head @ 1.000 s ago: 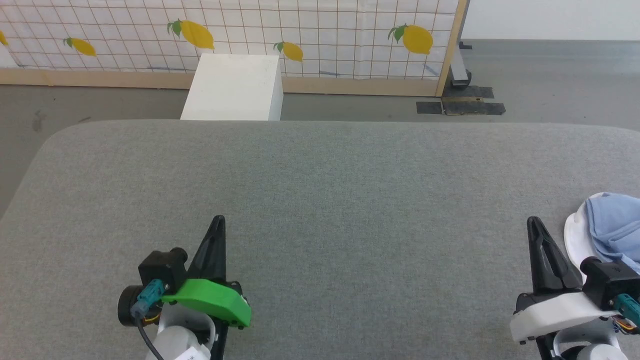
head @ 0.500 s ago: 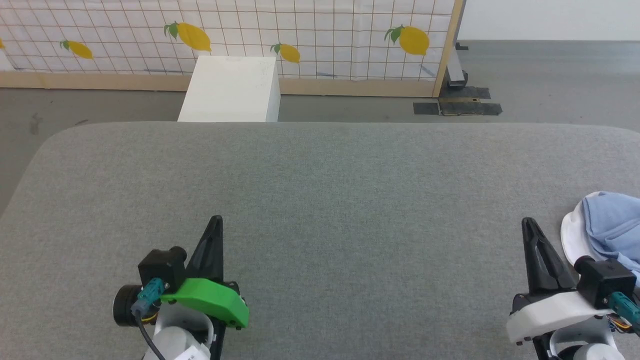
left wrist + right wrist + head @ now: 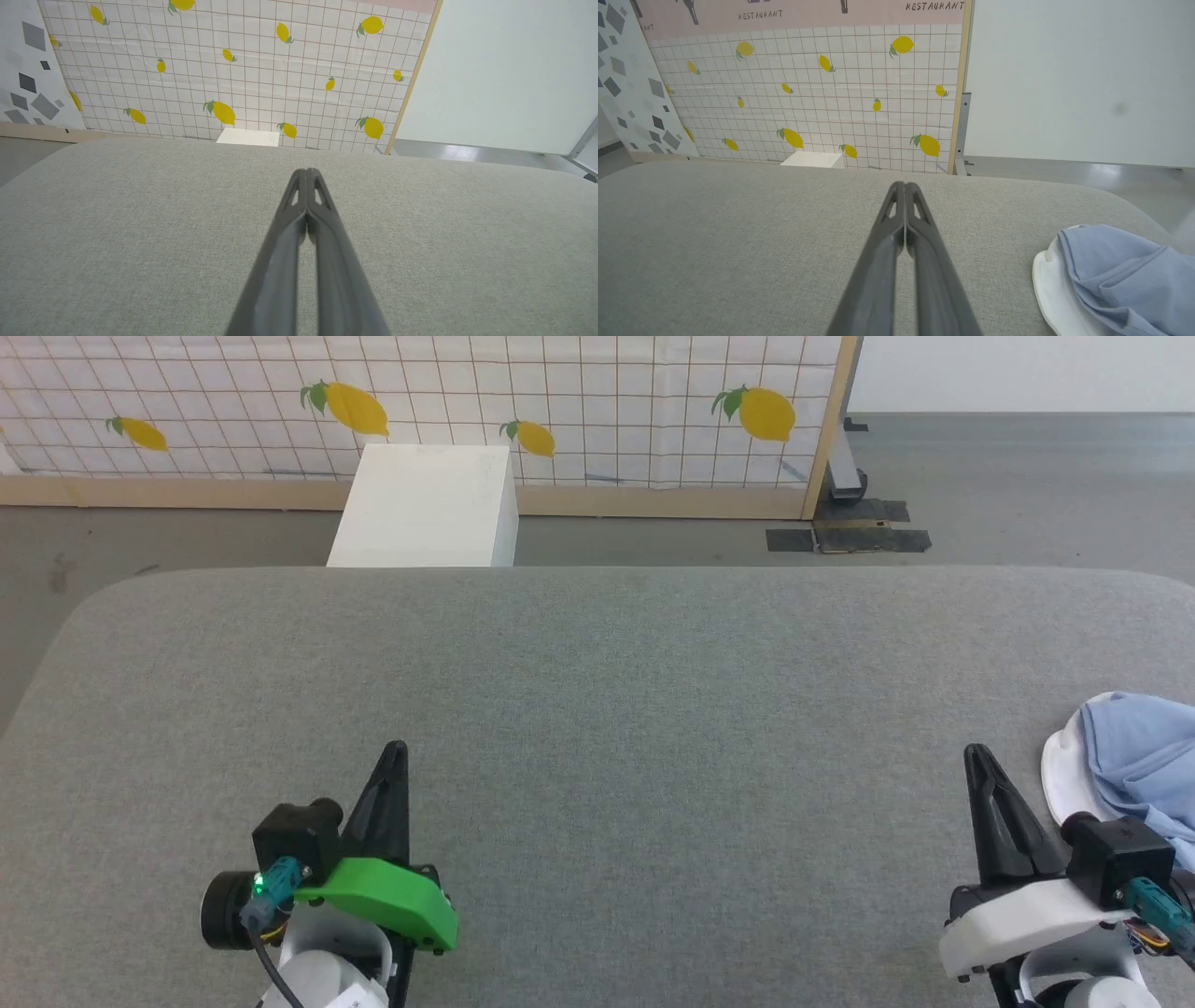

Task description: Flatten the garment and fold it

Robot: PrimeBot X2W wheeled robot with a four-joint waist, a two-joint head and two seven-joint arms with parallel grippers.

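Observation:
The garment is a crumpled sky-blue shirt with a white panel under it, lying at the table's right edge and cut off by the head view's right side. It also fills the lower right of the right wrist view as the garment. My right gripper is shut and empty, just left of the cloth and apart from it; its fingers meet at the tips. My left gripper is shut and empty at the lower left, far from the shirt, with its fingers pressed together.
The grey fabric-covered table spreads across the head view. Beyond its far edge stands a white box on the floor, before a lemon-patterned grid panel. Black tape patches lie on the floor at right.
The whole head view has drifted slightly left and down, so the camera moved. Both grippers stay shut, and the garment lies as before.

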